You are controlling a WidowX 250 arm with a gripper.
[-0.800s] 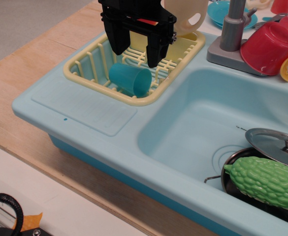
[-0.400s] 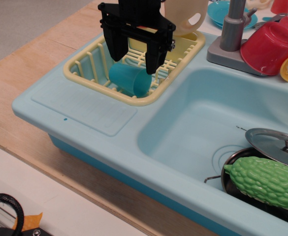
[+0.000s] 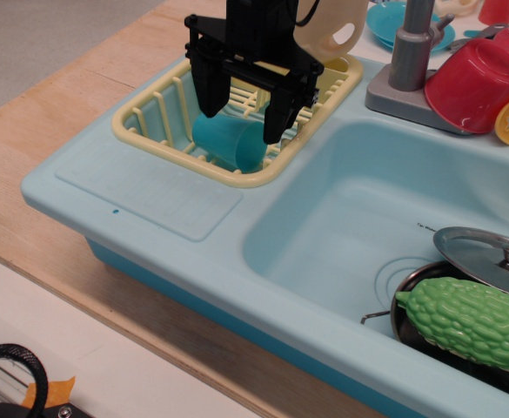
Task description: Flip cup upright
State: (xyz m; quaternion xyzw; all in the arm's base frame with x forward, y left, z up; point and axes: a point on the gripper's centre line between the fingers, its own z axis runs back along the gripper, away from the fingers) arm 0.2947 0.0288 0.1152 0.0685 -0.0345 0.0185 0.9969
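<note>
Lying sideways in the rack (image 3: 163,131), the cup (image 3: 230,142) seems ungrasped; spread gripper (image 3: 241,126) straddles it, flip undone

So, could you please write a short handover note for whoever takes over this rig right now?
Gripper: open, empty, its fingers straddling the teal cup from above.
Teal cup: lying on its side in the yellow dish rack, mouth facing the sink basin.
Done: gripper lined up over the cup; no grasp yet.
Left: close on the cup, lift, turn it upright, set it down, release.
</note>
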